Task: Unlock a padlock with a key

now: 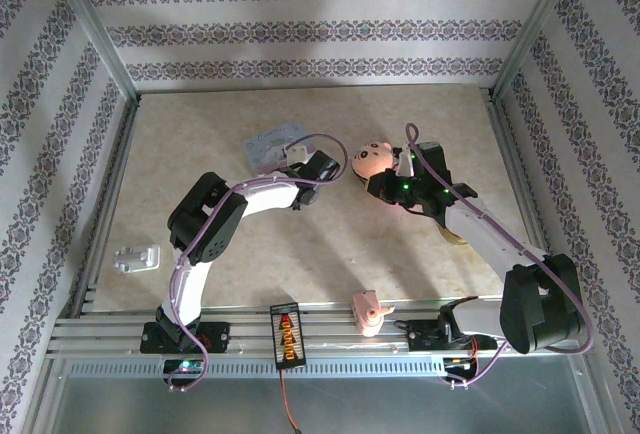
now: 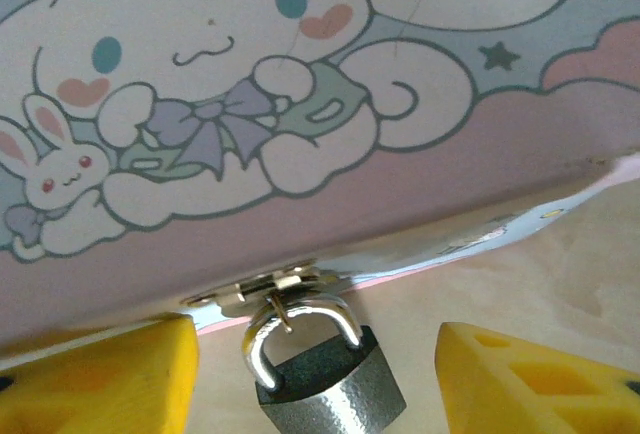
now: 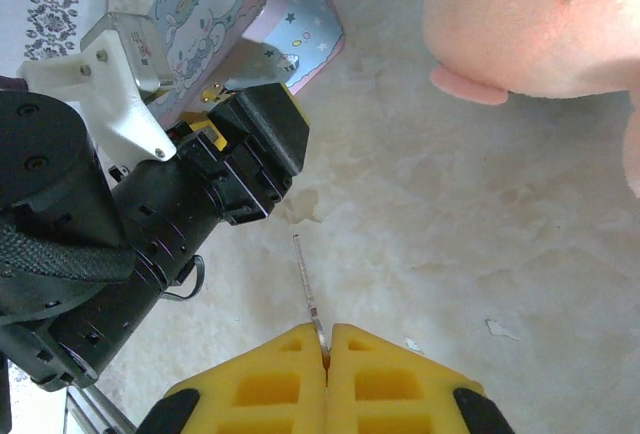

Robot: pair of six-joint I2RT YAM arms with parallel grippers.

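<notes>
Mia: Where is the padlock (image 2: 335,389)?
Ben: It hangs from the shiny clasp (image 2: 275,289) of the blue tin (image 2: 300,104) (the one with the bunny picture). Its silver loop goes through the clasp, and the lock sits at 6 o'clock under it.
Mia: Is the left gripper (image 2: 315,356) holding it?
Ben: No. Its yellow fingers (image 2: 100,379) are spread wide. One is at 9 o'clock of the lock and one at 3 o'clock, and they do not touch it.
Mia: And the right gripper (image 3: 327,354)?
Ben: Its fingers are pressed together on the key (image 3: 307,284). The key is thin and points up to 12 o'clock, over the table (image 3: 480,254).
Mia: What else is near?
Ben: The pink doll (image 3: 540,24) is at 1 o'clock from the key. The tin is at 11 o'clock, behind the left arm (image 3: 120,254).
</notes>
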